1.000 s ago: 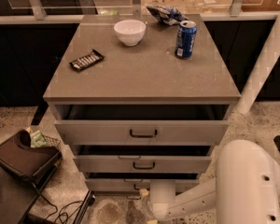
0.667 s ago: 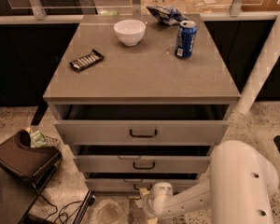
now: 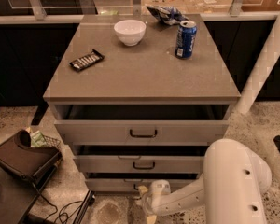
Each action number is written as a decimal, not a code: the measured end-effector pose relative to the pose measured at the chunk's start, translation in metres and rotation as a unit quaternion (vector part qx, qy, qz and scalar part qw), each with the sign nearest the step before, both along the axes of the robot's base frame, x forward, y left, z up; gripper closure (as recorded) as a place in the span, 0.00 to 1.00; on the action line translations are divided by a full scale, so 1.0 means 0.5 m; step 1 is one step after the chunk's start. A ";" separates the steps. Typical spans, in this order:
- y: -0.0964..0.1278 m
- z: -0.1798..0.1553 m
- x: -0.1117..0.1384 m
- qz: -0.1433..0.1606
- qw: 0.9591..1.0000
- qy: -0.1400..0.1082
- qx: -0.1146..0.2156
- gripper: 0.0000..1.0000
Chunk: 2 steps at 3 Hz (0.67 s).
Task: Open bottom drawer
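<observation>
I have the gripper point(image 3: 144, 193) low near the floor, right up against the middle of the bottom drawer point(image 3: 109, 185). This is the slimmest front in the stack, sitting directly behind the gripper and spreading out to both sides. A dark gap shows above the front, so I judge the drawer only slightly out, with most of its travel to go.

Up and to the left of the gripper lies a brown bag point(image 3: 23, 157), and just left and below it cables point(image 3: 60, 213) trail over the floor. I want the pull to run straight back from the cabinet, level with the slides. That way the front does not rack and the wrist does not sweep left into the cables. Just above the gripper sits the middle drawer point(image 3: 177, 164), so I would keep the wrist low and not lift while pulling. To the right, the white arm point(image 3: 233, 181) is folded close to the cabinet, so I would draw back slowly and let the base make room.

The bottom handle is partly covered by the gripper's white wrist, but the gripper is open, not clamped on it. The drawer's inside is out of sight under the middle drawer. On the right, the lower part of the arm is cut off by the frame edge.
</observation>
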<state>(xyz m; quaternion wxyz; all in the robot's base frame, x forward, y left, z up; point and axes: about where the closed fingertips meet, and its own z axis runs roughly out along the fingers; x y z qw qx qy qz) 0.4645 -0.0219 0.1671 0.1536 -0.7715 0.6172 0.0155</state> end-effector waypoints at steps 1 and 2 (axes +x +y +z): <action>0.001 -0.012 0.011 0.004 1.000 0.002 -0.006 0.00; 0.000 -0.024 0.020 0.007 1.000 0.004 -0.013 0.00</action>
